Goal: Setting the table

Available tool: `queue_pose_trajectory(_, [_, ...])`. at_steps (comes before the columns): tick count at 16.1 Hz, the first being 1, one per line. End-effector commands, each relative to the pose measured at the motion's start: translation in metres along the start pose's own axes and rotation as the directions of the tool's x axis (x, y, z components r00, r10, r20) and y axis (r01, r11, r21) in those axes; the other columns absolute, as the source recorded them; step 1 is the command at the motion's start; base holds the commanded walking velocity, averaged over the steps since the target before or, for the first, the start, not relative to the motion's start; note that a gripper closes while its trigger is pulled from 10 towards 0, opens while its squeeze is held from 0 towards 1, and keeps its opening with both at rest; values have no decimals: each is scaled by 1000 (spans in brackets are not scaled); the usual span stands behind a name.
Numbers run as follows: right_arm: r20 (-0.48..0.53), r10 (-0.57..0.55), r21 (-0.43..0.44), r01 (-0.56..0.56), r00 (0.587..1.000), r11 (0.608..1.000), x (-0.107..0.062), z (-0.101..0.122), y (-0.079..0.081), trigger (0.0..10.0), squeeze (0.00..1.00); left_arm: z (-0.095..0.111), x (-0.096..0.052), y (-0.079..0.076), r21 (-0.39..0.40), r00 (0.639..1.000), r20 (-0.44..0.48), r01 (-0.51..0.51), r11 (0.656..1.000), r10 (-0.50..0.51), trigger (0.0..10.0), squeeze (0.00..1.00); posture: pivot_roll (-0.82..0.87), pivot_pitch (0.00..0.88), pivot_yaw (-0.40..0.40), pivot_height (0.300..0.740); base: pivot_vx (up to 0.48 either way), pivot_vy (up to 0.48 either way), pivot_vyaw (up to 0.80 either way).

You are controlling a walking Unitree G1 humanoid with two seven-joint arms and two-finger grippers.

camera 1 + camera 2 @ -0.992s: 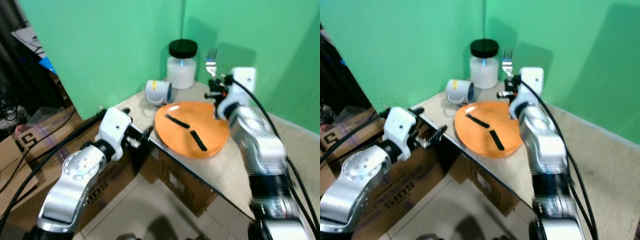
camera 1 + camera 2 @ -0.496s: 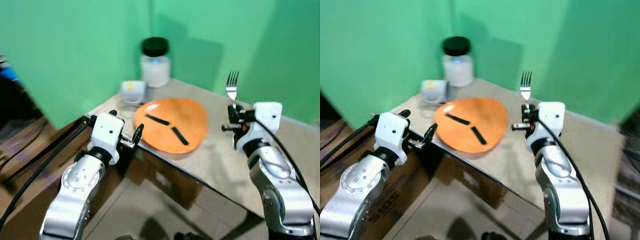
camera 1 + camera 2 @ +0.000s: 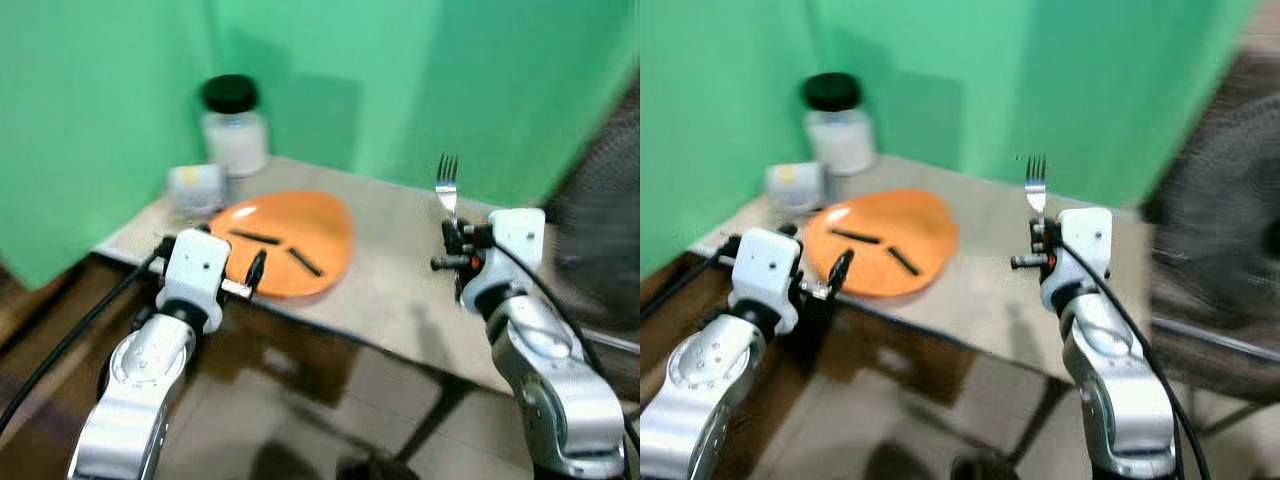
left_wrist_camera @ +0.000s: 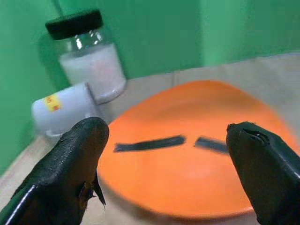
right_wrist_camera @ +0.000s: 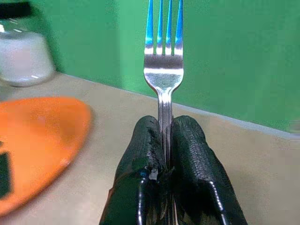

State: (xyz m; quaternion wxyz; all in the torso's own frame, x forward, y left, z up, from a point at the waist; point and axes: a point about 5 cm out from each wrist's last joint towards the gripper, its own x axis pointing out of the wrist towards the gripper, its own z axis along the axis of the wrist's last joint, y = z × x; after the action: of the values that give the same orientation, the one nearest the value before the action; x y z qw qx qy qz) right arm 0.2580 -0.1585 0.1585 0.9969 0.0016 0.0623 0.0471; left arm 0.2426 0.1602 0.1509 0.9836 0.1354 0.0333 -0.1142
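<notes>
**Fork held up beside the plate**

The right gripper pinches a silver fork tight between its two black fingers. The fork stands straight up, prongs on top, above the table and to the right of the orange plate. The left gripper waits at the near edge of the plate with its fingers spread wide. A jar and a white mug on its side sit behind the plate.
</notes>
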Motion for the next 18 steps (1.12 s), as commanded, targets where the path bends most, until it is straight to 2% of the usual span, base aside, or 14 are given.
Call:
queue_pose_trajectory(1, [4, 3, 19, -3, 1000, 1000, 3, 5, -2, 10000, 0, 3, 0, 3, -1, 1000, 3, -15, 1000, 15, 10000, 0, 136, 0, -57, 740, 0, 0, -800])
queue_pose_trajectory(3, [-23, 30, 10, -30, 999, 999, 6, 3, -1, 10000, 0, 5, 0, 8, -1, 999, 3, -41, 999, 41, 10000, 0, 141, 0, -68, 740, 0, 0, -800])
queue_pose_trajectory(7, [-40, 59, -6, -59, 997, 998, 2, 5, -4, 10000, 0, 0, -4, -2, -22, 1000, -15, -8, 1000, 8, 10000, 0, 112, 0, -55, 740, 0, 0, -800])
queue_pose_trajectory(8, [-46, 42, -11, -42, 998, 999, 1, 3, -8, 10000, 0, 0, 0, -6, -17, 1000, -11, 17, 1000, -18, 10000, 0, 106, 0, -44, 740, 0, 0, -800])
queue_pose_trajectory(10, [-56, -17, 36, 19, 998, 999, -5, 2, -15, 10000, 0, 6, 7, -11, -25, 997, 10, 74, 997, -74, 10000, 0, 80, 0, -2, 740, 0, 0, -800])
queue_pose_trajectory(11, [-68, -44, 30, 46, 997, 998, -7, -1, -16, 10000, 0, 5, 11, -10, -8, 997, 6, 76, 997, -76, 10000, 0, 68, 0, 0, 740, 0, 0, -800])
queue_pose_trajectory(13, [-84, -73, 32, 76, 994, 997, -12, -2, -16, 10000, 0, 9, 14, -6, -21, 998, 18, 58, 998, -57, 10000, 0, 61, 0, 14, 740, 0, 0, -800])
queue_pose_trajectory(14, [-85, -66, 26, 68, 994, 997, -14, -5, -18, 10000, 0, 6, 16, -9, -20, 998, 10, 55, 998, -55, 10000, 0, 65, 0, 16, 740, 0, 0, -800])
queue_pose_trajectory(16, [-102, -122, 27, 126, 987, 992, -13, -9, -23, 10000, 0, 4, 16, -11, -2, 997, -1, 73, 997, -73, 10000, 0, 65, 0, 20, 740, 0, 0, -800])
queue_pose_trajectory(18, [-90, -108, 54, 113, 990, 992, -10, -3, -16, 10000, 0, 7, 20, -4, 15, 998, 7, 63, 998, -63, 10000, 0, 67, 0, 27, 740, 0, 0, -800])
